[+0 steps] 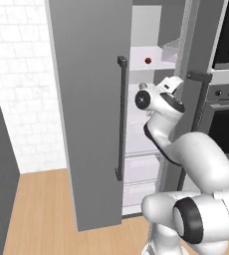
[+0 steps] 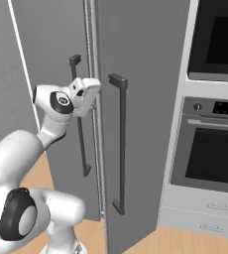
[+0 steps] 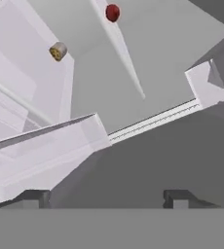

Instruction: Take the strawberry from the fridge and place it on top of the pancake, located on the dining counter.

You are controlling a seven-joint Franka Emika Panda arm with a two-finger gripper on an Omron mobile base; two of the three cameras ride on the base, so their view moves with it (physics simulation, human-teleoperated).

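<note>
White brick wall and wood floor flank the fridge [image 1: 91, 114], its right door swung open; the strawberry [image 1: 148, 61] sits on an upper shelf — untouched; the gripper [image 3: 104, 197] is spread wide, empty; grasp, carry, placement all remain.

Setting: domestic kitchen, rendered. Evidence, listed from my pincer [image 3: 105, 199] outward. Fridge [image 1: 94, 114]: tall matte grey, right door swung open beside my pincer, long dark bar handle [image 1: 120, 118], white shelves [image 1: 151, 65] ahead of and above my pincer. Strawberry [image 1: 148, 61] on a shelf above my pincer; small tan cylinder [image 3: 58, 51] also ahead. Wall oven [image 2: 212, 144]: black glass, control panel, well off to my pincer's right. White tiled wall [image 1: 22, 94] to the left. Light wood floor [image 1: 42, 214] below.
</note>
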